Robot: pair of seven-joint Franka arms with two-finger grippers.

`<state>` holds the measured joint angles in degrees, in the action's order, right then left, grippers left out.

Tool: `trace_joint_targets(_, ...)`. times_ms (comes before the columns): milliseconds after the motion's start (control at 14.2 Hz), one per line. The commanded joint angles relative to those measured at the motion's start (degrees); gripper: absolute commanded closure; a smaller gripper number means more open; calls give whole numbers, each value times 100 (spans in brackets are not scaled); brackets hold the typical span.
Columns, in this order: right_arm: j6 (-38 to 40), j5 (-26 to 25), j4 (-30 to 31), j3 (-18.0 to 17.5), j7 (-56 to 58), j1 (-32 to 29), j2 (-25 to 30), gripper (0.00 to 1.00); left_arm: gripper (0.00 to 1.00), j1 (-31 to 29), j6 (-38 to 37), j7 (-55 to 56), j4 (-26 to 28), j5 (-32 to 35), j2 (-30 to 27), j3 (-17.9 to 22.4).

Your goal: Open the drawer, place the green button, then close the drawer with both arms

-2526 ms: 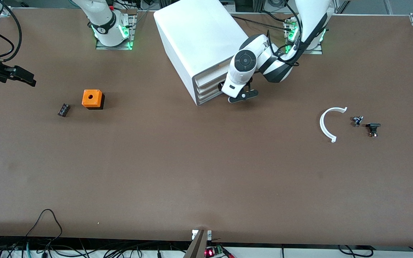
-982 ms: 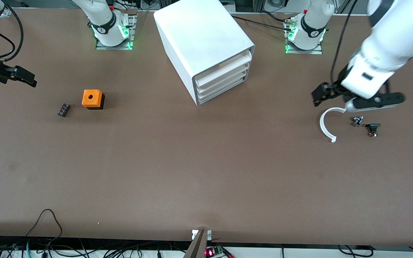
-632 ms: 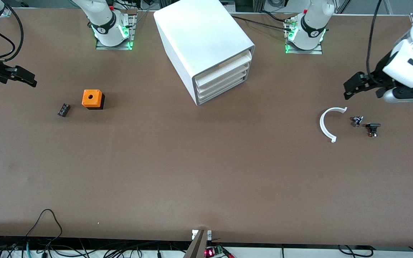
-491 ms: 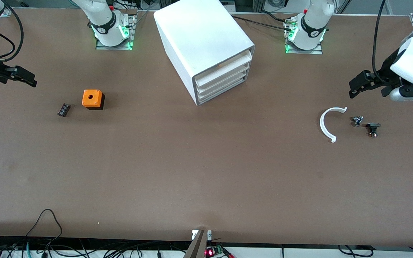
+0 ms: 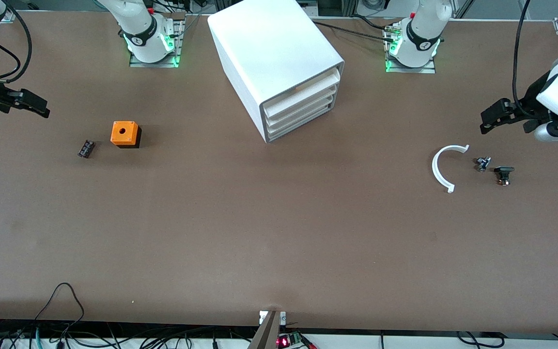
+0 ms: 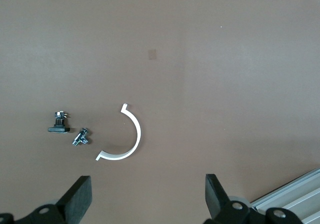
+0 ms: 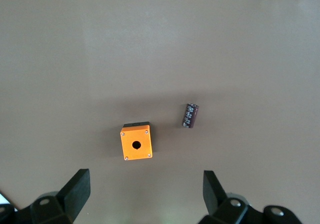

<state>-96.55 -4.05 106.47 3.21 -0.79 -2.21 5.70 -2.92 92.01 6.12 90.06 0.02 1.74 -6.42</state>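
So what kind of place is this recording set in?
Most likely a robotics lab bench: two bolted-down arm bases on a brown table, loose cables along its edge, and objects like an orange cube and a white cabinet.

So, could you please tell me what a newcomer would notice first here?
Probably the big white cabinet between the arm bases, all drawers shut. Then the orange cube toward the right arm's end, and the white curved piece toward the left arm's end, with the open left tool above the table nearby.
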Motion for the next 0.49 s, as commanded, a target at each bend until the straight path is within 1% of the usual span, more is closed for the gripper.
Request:
trace_joint_targets(0, -48, 80, 154, -5, 96, -8, 168, 0, 0, 11, -60, -120, -127, 85, -25, -17)
trace_joint_targets(421, -39, 80, 154, 4, 105, -8, 168, 0, 0, -7, -157, -129, -182, 59, 28, 10)
